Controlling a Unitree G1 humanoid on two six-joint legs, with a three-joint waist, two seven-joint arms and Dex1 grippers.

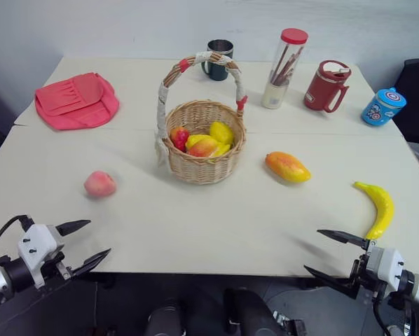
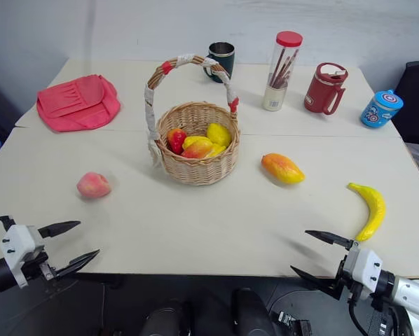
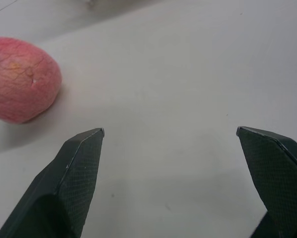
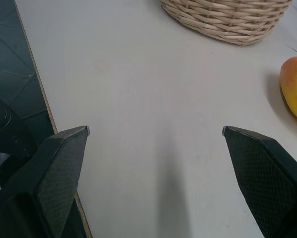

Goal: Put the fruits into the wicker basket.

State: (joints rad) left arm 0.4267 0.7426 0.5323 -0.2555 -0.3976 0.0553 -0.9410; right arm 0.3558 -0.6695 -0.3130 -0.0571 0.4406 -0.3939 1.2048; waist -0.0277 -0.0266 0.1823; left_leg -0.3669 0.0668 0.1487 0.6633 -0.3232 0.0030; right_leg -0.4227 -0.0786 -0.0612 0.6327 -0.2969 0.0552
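Tan wicker basket (image 1: pixel 202 150) stands mid-frame within both arms' reach, peach (image 1: pixel 99 184), mango (image 1: pixel 287 166) and banana (image 1: pixel 378 206) outside it; left pincer (image 1: pixel 83 245) and right pincer (image 1: pixel 327 254) released, empty, lower corners.

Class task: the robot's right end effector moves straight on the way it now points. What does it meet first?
Probably the bare table top: the open right end effector points slightly down, passing in front of the wicker basket; the mango lies off to one side. Depth is uncertain.
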